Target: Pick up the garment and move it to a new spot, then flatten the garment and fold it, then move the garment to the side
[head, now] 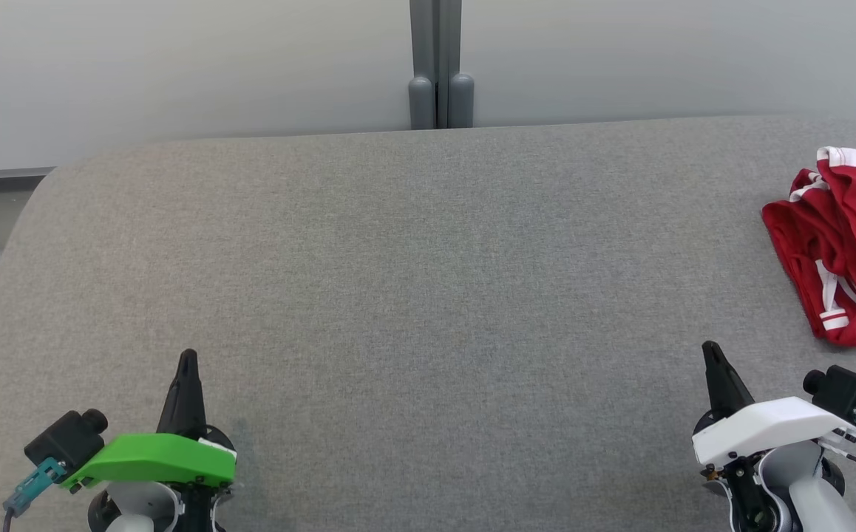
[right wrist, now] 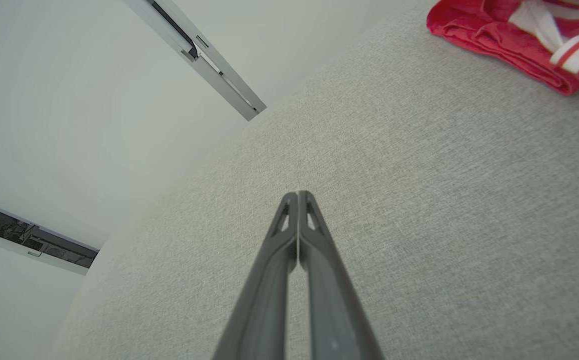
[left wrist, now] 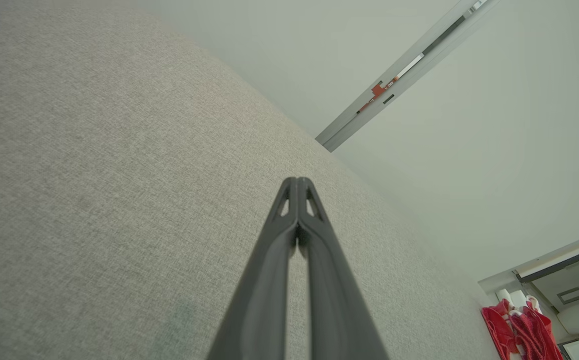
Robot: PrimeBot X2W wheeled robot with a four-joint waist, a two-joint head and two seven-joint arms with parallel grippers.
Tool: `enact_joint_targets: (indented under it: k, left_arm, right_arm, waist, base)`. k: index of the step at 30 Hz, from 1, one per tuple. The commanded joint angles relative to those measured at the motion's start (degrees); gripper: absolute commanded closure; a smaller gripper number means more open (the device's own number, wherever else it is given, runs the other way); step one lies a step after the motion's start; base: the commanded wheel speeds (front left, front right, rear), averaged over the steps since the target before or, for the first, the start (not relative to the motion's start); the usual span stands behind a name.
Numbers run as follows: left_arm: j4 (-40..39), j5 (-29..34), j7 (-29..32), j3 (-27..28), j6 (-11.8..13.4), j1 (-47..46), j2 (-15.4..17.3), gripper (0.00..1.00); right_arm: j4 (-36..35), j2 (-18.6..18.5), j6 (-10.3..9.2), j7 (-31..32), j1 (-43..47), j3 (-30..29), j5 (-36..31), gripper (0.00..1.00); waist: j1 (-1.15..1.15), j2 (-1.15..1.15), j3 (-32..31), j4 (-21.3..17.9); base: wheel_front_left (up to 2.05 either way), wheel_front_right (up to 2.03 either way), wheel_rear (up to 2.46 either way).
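Fingers [right wrist: 269,290] of both grippers are clenched tip to tip on nothing, clear of the red, white-striped garment [head: 846,251]. It lies bunched and rumpled at the right edge of the head view on the grey table [head: 428,295], with the right gripper [head: 715,363] near it at the lower right and the left gripper [head: 187,366] well apart at the lower left. By my judgement this fits either a heap waiting to be picked up or a garment already set to the side, though it looks more crumpled than folded; if it is to be lifted, the nearer right fingers must part and close on a raised ridge of cloth.
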Motion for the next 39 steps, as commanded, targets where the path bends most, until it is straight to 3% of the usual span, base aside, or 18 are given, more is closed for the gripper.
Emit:
enact_joint_targets:
  k: [1, 39]
  left_arm:
    - [-1.1, -1.9, 0.4, 0.5, -0.1, -0.3, 0.2, 1.0]
    - [-4.2, -24.3, 7.2, 3.7, -0.1, 0.5, 0.4, 1.0]
  right_arm:
    - [-1.1, -0.1, -0.02, 0.3, -0.6, -0.3, 2.2, 1.0]
    - [-3.7, 0.5, -0.02, 5.2, -0.4, -2.6, 27.9, 1.0]
  waist:
    - [0.0, 0.0, 0.0, 0.0]
    - [0.0, 0.0, -0.4, -1.3]
  base:
    - [0.0, 0.0, 0.0]
    - [0.0, 0.0, 0.0]
